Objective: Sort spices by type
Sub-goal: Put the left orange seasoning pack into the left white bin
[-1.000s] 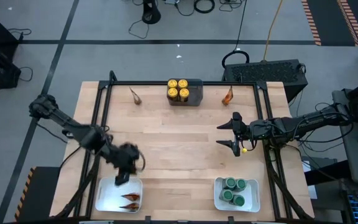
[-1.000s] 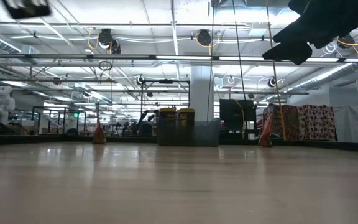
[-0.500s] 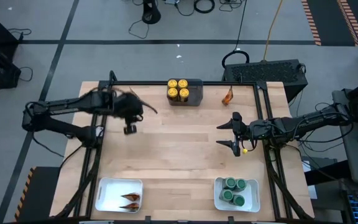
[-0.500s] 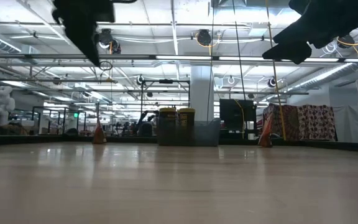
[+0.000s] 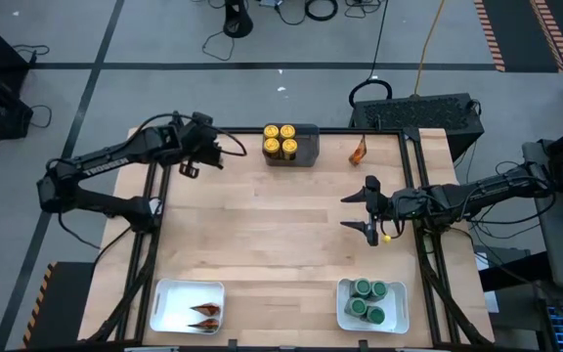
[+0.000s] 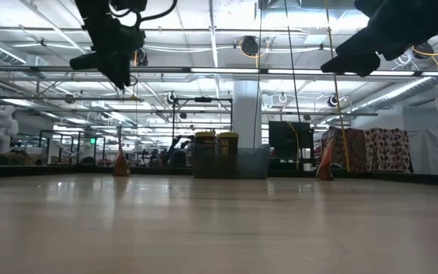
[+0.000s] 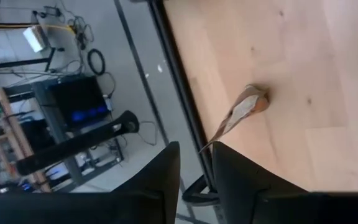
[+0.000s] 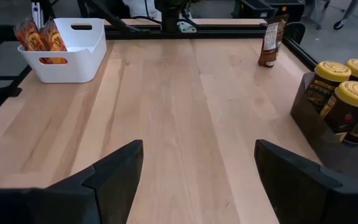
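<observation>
The labels on the jars [image 8: 344, 102] and packets [image 8: 40, 38] are too small to read

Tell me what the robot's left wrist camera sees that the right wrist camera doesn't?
Only the left wrist view shows its own narrowly open left tool well above the spice packet lying near the table edge, plus the floor and cables beyond. Only the right wrist view shows the wide-open right tool, the white tray holding packets, and the yellow-lidded jars in the dark bin. Both show the wooden table.
</observation>
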Robot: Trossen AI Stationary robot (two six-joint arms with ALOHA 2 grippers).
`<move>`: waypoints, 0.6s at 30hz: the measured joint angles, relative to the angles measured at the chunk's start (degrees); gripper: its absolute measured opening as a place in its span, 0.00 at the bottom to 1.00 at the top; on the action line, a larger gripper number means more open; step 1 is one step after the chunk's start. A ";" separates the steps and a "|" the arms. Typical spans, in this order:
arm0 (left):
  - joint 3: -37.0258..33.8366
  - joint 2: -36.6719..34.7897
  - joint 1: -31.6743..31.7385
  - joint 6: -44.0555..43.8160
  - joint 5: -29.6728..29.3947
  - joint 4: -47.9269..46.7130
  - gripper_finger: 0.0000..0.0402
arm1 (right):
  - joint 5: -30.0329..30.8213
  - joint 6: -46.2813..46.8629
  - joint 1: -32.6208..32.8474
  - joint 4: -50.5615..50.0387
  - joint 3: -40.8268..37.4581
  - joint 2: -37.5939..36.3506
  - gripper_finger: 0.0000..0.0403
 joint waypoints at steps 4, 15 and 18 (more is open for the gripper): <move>0.00 0.39 1.83 2.43 0.31 1.74 0.25 | 0.02 -0.73 0.01 0.11 0.00 0.00 0.72; -0.04 10.49 9.14 17.08 -2.56 1.55 0.25 | 0.00 -0.23 -0.01 0.15 0.00 0.00 0.72; -0.04 13.04 10.54 18.93 -3.29 1.58 0.25 | 0.00 0.60 -0.01 -0.21 0.00 0.00 0.72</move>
